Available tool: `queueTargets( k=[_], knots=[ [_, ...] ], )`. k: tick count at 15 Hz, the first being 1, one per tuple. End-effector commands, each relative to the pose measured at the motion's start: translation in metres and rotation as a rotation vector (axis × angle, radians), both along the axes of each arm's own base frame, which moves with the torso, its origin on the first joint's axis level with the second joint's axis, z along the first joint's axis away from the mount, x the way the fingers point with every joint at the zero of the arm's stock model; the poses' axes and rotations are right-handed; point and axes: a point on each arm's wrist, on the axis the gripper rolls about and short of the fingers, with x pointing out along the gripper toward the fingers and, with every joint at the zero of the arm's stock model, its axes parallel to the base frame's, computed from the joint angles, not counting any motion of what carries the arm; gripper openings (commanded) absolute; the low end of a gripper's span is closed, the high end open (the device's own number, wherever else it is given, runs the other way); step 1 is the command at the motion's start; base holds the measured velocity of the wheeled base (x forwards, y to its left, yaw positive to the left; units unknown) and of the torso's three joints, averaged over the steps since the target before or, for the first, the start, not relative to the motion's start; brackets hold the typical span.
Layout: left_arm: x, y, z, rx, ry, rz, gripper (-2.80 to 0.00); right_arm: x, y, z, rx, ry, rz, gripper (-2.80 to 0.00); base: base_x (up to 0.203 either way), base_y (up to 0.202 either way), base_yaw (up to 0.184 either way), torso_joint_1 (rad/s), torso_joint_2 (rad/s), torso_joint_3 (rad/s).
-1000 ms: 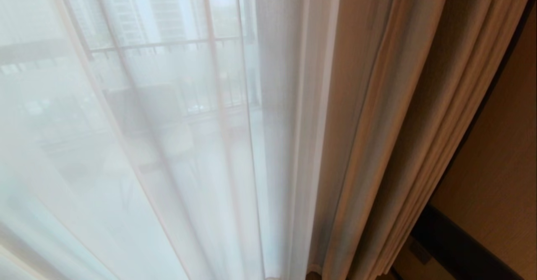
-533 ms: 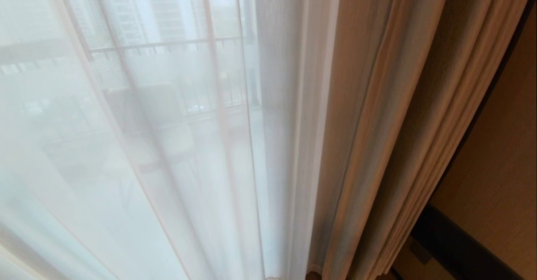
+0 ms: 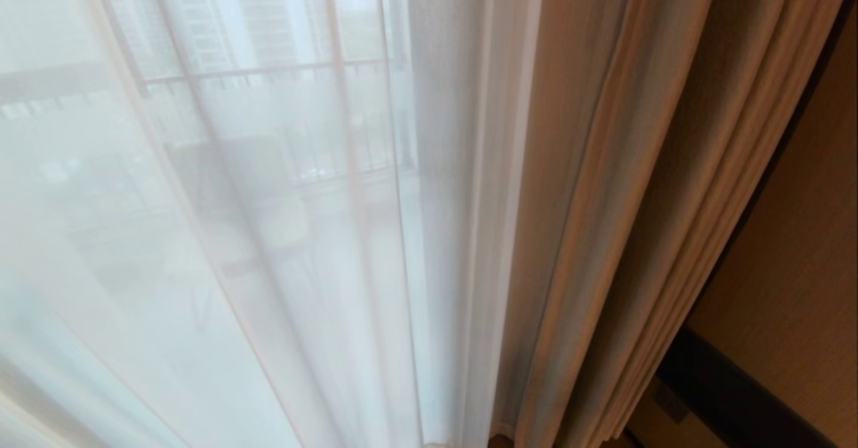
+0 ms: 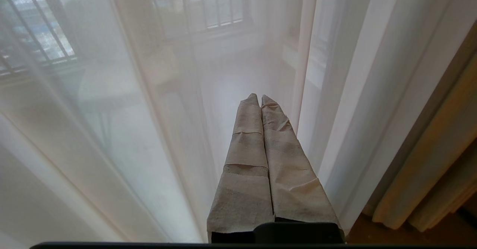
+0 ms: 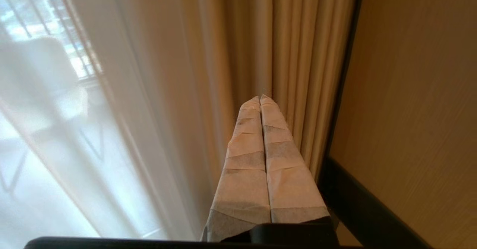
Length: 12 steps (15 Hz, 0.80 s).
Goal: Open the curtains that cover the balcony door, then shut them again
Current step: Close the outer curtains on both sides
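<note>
sheer curtain drawn across the balcony door, covering most of the head view from the robot's left to the middle. thick beige drape bunched in tall pleats on the robot's right, hard against a wood-tone wall with a dark baseboard. balcony railing and blurry furniture show through the sheer; door frame itself can't be made out

neither arm in head view. left gripper fully closed, taped fingers pressed together, nothing held; it points at the sheer curtain near its inner edge, contact can't be told. right gripper also fully closed and empty, pointing at the beige pleats, tips close to the cloth but contact can't be told; sheer on one side of it, wall on the other

key relation: folds run vertical, floor to top, so any grab has to pinch across a pleat with the jaws straddling the hanging edge, then travel sideways along the rail. the sheer's free edge hangs about where sheer meets beige, roughly centre-right in head view. judgement: right arm is nearer the beige stack, left arm nearer the sheer. opening not yet started, both jaws need to part first
</note>
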Motion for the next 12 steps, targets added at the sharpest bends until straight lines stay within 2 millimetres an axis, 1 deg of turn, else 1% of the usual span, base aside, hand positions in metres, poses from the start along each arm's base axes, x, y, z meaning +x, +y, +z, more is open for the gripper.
queueTargets(
  k=[1, 4, 6, 7, 9, 10, 12],
  knots=[
    [0.0, 0.0, 0.0, 0.0, -0.001, 0.0, -2.8, 0.035, -0.002, 0.021, 0.01, 0.093, -0.039, -2.8, 0.0, 0.0, 0.0, 0.0, 0.0, 0.0],
    [0.0, 0.0, 0.0, 0.0, -0.001, 0.0, -2.8, 0.076, -0.008, 0.053, 0.034, 0.08, -0.079, -2.8, 0.0, 0.0, 0.0, 0.0, 0.0, 0.0],
    [0.0, 0.0, 0.0, 0.0, -0.001, 0.0, -2.8, 0.1, -0.011, 0.082, 0.05, 0.03, -0.086, -2.8, 0.0, 0.0, 0.0, 0.0, 0.0, 0.0],
    [0.0, 0.0, 0.0, 0.0, -0.001, 0.0, -2.8, 0.109, -0.013, 0.098, 0.053, -0.005, -0.087, -2.8, 0.0, 0.0, 0.0, 0.0, 0.0, 0.0],
    [0.0, 0.0, 0.0, 0.0, -0.001, 0.0, -2.8, 0.118, -0.014, 0.116, 0.054, -0.046, -0.086, -2.79, 0.0, 0.0, 0.0, 0.0, 0.0, 0.0],
    [0.0, 0.0, 0.0, 0.0, -0.001, 0.0, -2.8, 0.121, -0.015, 0.122, 0.054, -0.058, -0.086, 0.0, 0.0, 0.0, 0.0, 0.0, 0.0, 0.0],
    [0.0, 0.0, 0.0, 0.0, -0.001, 0.0, -2.8, 0.124, -0.015, 0.128, 0.054, -0.067, -0.081, 0.0, 0.0, 0.0, 0.0, 0.0, 0.0, 0.0]
  ],
)
